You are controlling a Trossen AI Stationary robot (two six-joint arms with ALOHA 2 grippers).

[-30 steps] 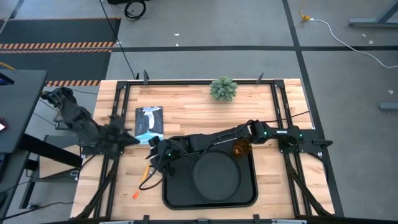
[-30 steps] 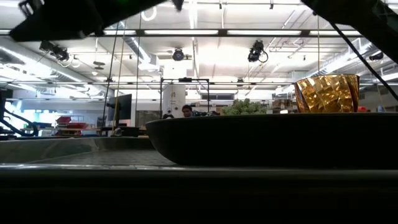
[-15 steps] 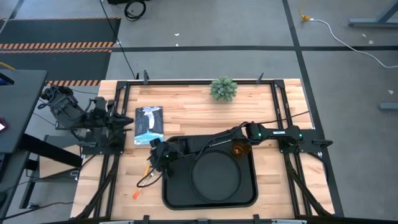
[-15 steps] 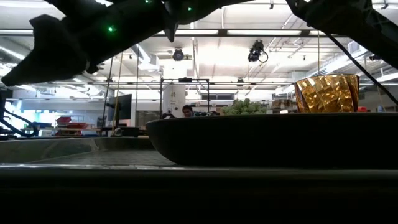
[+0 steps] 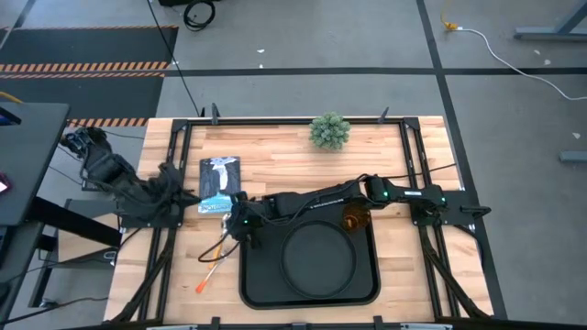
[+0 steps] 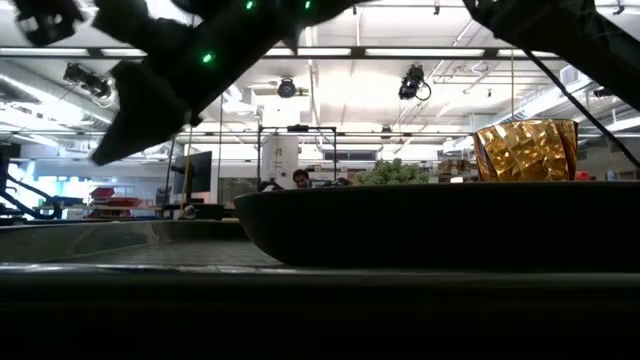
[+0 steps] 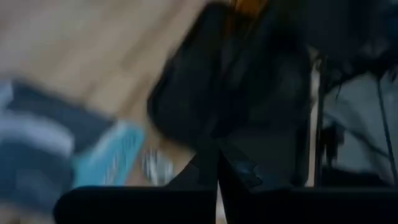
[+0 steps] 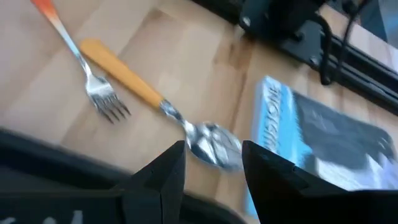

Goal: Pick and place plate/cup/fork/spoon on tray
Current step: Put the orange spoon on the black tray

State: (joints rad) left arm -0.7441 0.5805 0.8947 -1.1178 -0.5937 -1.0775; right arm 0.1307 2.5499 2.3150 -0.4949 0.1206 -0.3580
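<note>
Right gripper (image 8: 208, 163) hovers with fingers parted, holding nothing, above the spoon (image 8: 211, 144) beside the tray's (image 5: 252, 291) left rim; its arm stretches across the tray from the table's right side. Spoon and fork (image 8: 99, 93) lie on the wood, spoon bowl near the blue-edged booklet (image 8: 329, 134). Plate (image 5: 318, 259) and cup (image 5: 354, 220) sit on the tray. Left gripper (image 5: 190, 200), clenched empty, is raised over the table's left edge. Since a second ago, the right gripper has shifted toward the booklet. Booklet lettering is partly readable.
</note>
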